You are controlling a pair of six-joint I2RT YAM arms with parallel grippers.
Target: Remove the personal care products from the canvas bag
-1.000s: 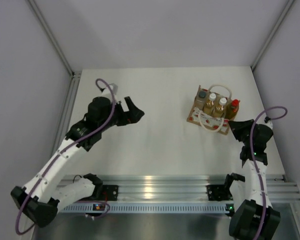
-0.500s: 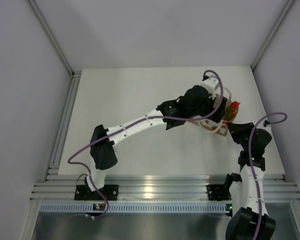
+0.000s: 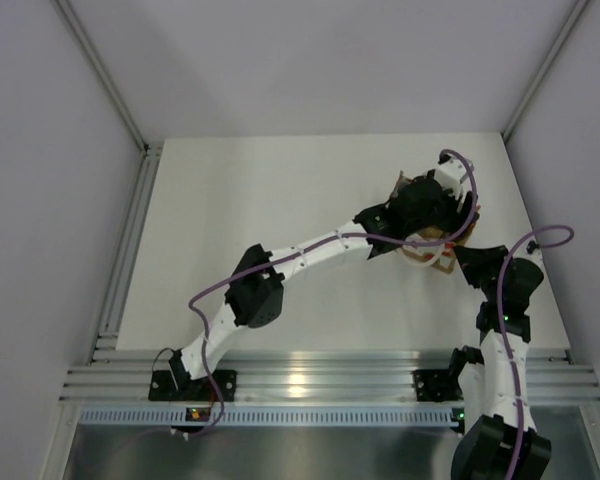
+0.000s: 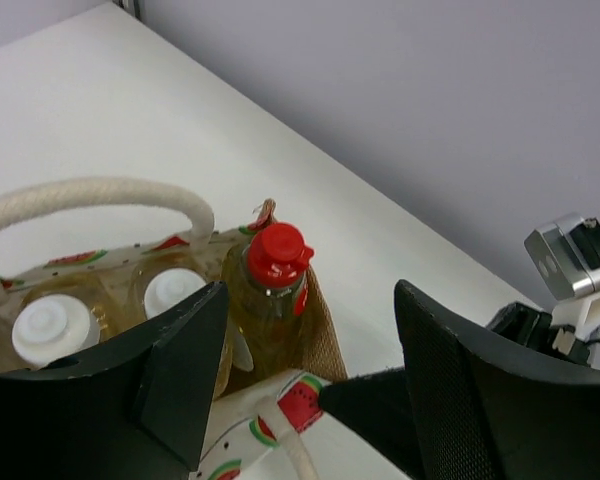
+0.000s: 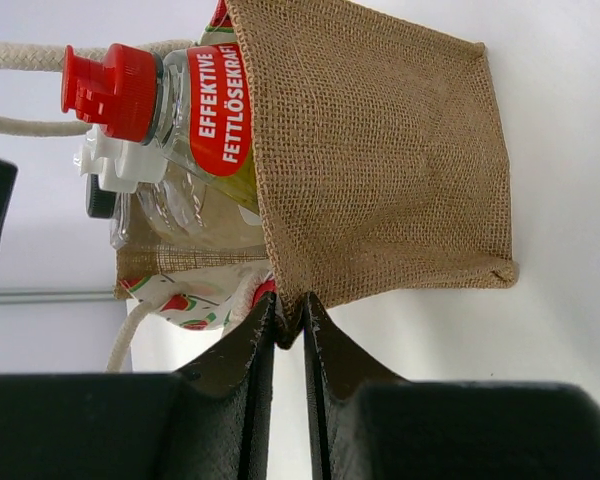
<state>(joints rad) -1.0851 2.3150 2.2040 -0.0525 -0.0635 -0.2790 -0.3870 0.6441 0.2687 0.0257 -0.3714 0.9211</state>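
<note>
I see the white bench (image 3: 280, 190) with the canvas bag (image 5: 380, 160) standing close to its right edge, about midway between near and far edges. The bag is coarse tan-brown weave with a white panel printed with red watermelon slices, and it has pale rope handles (image 4: 100, 195).

The bottles stand upright inside. The red-capped bottle (image 4: 272, 290) holds yellow liquid and sits at one end, its red label reading EFFEKTIVE FETTLÖSEKRAFT. Two white-capped bottles (image 4: 175, 293) stand beside it. Behind them the right wrist view shows a clear bottle (image 5: 170, 215) with a dark cap.

My right fingers (image 5: 255, 340) are clenched on a fold of the weave at the bag's upper rim. My left fingers (image 4: 185, 360) are parted above the bag's mouth near the red cap, grasping nothing.

A second ago the left arm (image 3: 300, 250) was folded back over the left half of the bench. Now it stretches across and covers most of the bag from above. The bag and the right arm (image 3: 505, 300) have not shifted.
</note>
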